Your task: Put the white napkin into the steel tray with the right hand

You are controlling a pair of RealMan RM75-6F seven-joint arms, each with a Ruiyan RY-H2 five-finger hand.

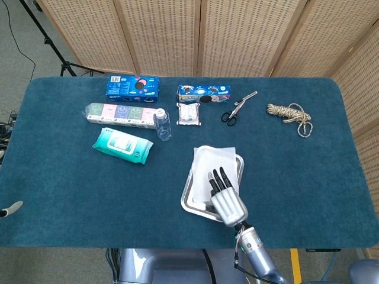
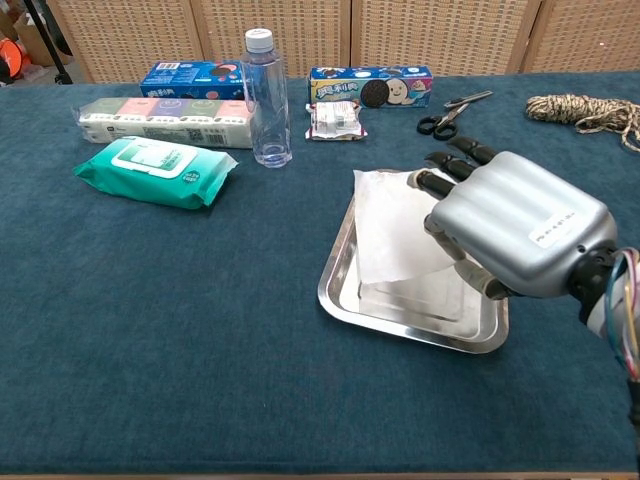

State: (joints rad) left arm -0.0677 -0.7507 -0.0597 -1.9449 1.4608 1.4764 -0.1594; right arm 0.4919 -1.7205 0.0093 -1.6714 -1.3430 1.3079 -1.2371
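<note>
The steel tray [image 1: 190, 200] [image 2: 400, 331] lies at the near middle of the blue table. The white napkin [image 1: 216, 160] [image 2: 393, 225] is spread over the tray's far half, its far edge on the rim. Its near right side is lifted toward my right hand [image 1: 228, 202] [image 2: 520, 225]. That hand hovers over the tray's near right part, fingers stretched over the napkin, and seems to pinch the napkin's edge underneath. A pale tip [image 1: 8, 208] at the table's left edge may be my left hand; too little shows to tell its state.
Left of the tray are a clear bottle [image 1: 161, 124] [image 2: 265, 100] and a green wipes pack [image 1: 122, 145] [image 2: 155, 170]. Along the far side lie a tissue pack row [image 1: 121, 112], two cookie boxes [image 1: 132, 86] [image 1: 204, 93], a small packet [image 1: 188, 113], scissors [image 1: 237, 108] and rope [image 1: 290, 115].
</note>
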